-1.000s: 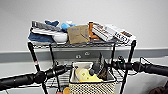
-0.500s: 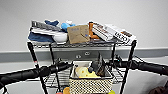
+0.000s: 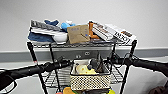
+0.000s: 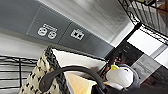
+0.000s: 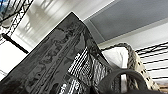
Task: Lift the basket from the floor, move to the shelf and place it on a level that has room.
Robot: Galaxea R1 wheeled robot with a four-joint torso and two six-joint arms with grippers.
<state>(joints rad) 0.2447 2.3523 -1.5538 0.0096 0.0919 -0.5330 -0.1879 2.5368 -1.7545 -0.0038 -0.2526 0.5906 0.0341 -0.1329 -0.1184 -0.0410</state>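
- Head view: the basket [image 3: 90, 81] sits between the two arms, in front of the shelf [image 3: 82, 45], at the height of the second tier from the top.
- Left arm [image 3: 37, 69] reaches the basket's left rim; right arm [image 3: 145, 63] reaches its right rim.
- Left gripper [image 3: 65, 63] and right gripper [image 3: 113, 60] sit at the basket's two upper corners. Both sets of jaws are narrow, most likely clamped on the rim.
- Basket contents: a yellow-and-white soft toy [image 3: 83, 70] and a dark grey item [image 3: 96, 64] beside it.
- Top tier above the basket: piled with boxes [image 3: 110, 32], a brown carton [image 3: 78, 33] and blue cloth [image 3: 40, 37].
- Tier below the basket: coloured items [image 3: 68, 90] are partly seen.
- Left wrist view: the basket's woven rim [image 4: 53, 63] is close by, with a white toy [image 4: 120, 76] inside it; a wall strip with sockets [image 4: 47, 31] lies behind.
- Right wrist view: a dark printed box [image 5: 57, 65] stands against the basket's rim [image 5: 131, 58].
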